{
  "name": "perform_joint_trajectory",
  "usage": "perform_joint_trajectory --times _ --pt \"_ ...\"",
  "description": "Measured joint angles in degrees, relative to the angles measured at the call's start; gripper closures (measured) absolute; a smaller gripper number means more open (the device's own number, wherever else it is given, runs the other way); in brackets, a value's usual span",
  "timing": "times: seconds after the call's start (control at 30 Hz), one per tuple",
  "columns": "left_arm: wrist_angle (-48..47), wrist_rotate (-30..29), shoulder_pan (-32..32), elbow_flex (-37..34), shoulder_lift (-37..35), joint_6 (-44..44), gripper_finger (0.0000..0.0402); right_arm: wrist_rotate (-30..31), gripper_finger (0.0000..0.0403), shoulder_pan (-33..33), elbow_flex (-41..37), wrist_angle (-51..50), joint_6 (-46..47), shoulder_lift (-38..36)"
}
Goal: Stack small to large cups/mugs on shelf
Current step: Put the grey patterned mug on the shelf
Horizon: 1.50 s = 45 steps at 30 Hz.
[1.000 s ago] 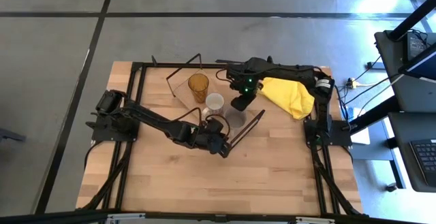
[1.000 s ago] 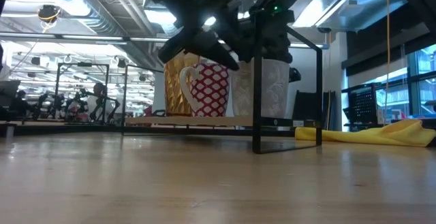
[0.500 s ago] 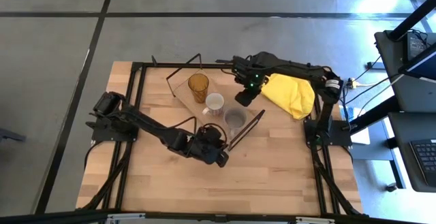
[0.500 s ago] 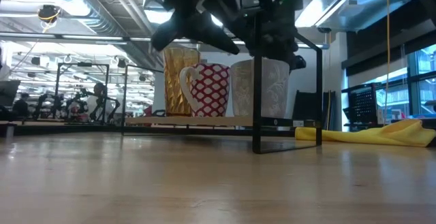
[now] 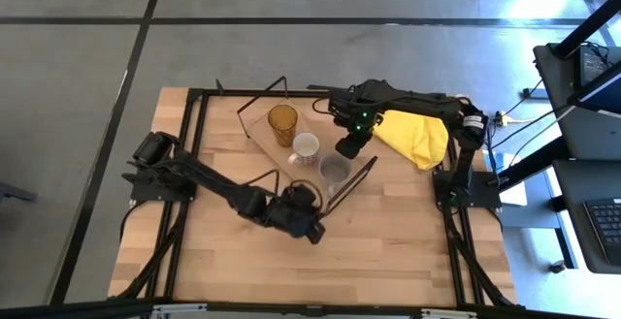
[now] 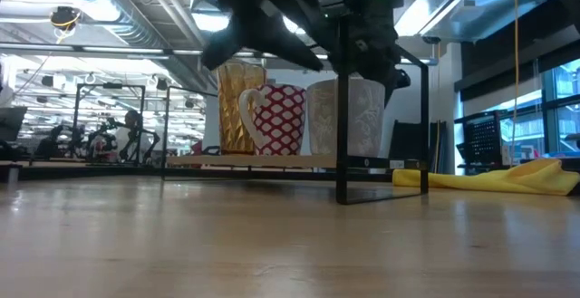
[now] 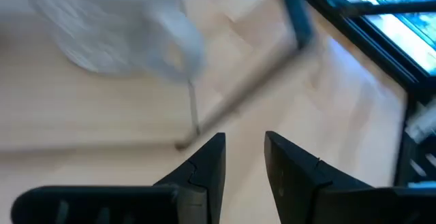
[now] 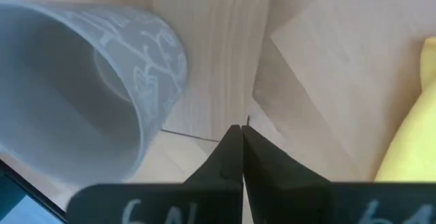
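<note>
The light-wood shelf [image 5: 275,150] with black wire end frames lies slantwise on the table. Three vessels stand on it in a row: the amber tumbler [image 5: 282,123], the white mug [image 5: 306,146], which shows a red pattern in the low view [image 6: 281,119], and the grey mug [image 5: 335,170]. My left gripper [image 5: 309,226] is open and empty near the shelf's near end, on the table's near side of the grey mug [image 7: 116,26]. My right gripper [image 5: 346,148] is shut and empty, just beyond the grey mug [image 8: 82,94] on its far right side.
A crumpled yellow cloth [image 5: 412,137] lies at the table's far right, close behind my right arm. The shelf's black wire frame [image 6: 341,108] stands next to the grey mug. Bare tabletop [image 5: 388,251] lies toward the near edge.
My left gripper has drawn back from the mugs toward the table's near edge, so that the tumbler and the white mug now show unhidden in the low view. The three vessels have stayed in place on the shelf.
</note>
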Motion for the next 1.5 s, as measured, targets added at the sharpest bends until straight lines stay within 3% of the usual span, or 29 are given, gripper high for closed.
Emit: perform_joint_trajectory --times 0.8,1.5 --pt "-0.06 -7.45 0.44 0.00 -0.02 3.13 0.0305 -0.02 0.0400 4.30 0.00 0.11 2.37 0.00" --pt "4.76 -8.14 3.93 -0.04 -0.02 11.46 0.0305 -1.08 0.0400 6.40 0.00 2.57 5.20 0.00"
